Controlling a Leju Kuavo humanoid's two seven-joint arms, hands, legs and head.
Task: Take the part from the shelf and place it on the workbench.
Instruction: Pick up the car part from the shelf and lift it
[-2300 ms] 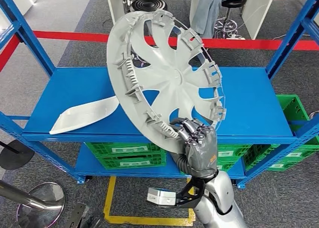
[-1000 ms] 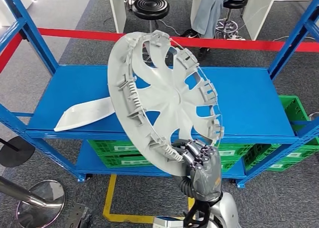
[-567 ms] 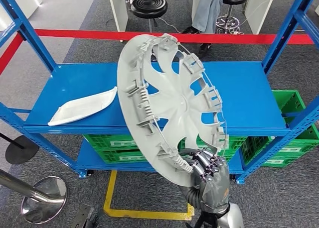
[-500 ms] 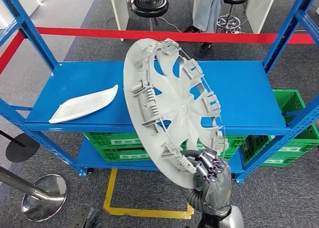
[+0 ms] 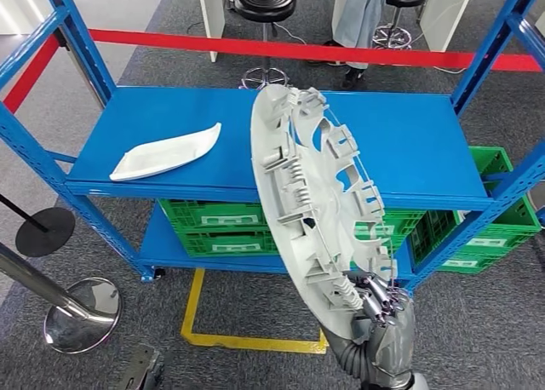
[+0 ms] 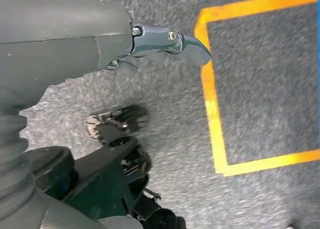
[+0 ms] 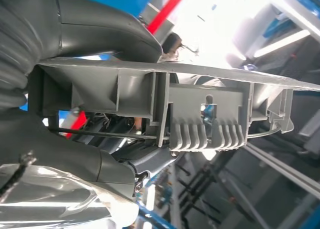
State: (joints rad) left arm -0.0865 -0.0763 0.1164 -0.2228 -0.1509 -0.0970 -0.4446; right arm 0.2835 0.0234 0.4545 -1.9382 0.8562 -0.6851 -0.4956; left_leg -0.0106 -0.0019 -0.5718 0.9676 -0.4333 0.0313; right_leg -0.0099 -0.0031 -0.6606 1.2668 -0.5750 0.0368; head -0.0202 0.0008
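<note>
The part is a large grey wheel cover (image 5: 315, 203), seen nearly edge-on with its ribbed inner side toward me. It hangs upright in the air in front of the blue shelf (image 5: 417, 160), clear of the shelf board. My right hand (image 5: 383, 337) grips its lower rim from below. Up close in the right wrist view, the thumb and fingers of that hand (image 7: 94, 34) clamp the cover's rim (image 7: 196, 106) from both sides. In the left wrist view my left hand (image 6: 75, 44) hangs over the grey carpet, holding nothing, with one dark finger stretched out.
A white curved panel (image 5: 166, 151) lies on the shelf's left part. Green crates (image 5: 218, 232) sit on the lower level and at the right (image 5: 498, 228). A chrome stand base (image 5: 80, 313) and yellow floor tape (image 5: 192, 322) are near. A seated person (image 5: 360, 7) and a stool (image 5: 265, 0) are behind red tape.
The whole view has shifted, so the camera moved. The wheel cover has turned from face-on to nearly edge-on and sits lower and closer to me, still held at its lower rim.
</note>
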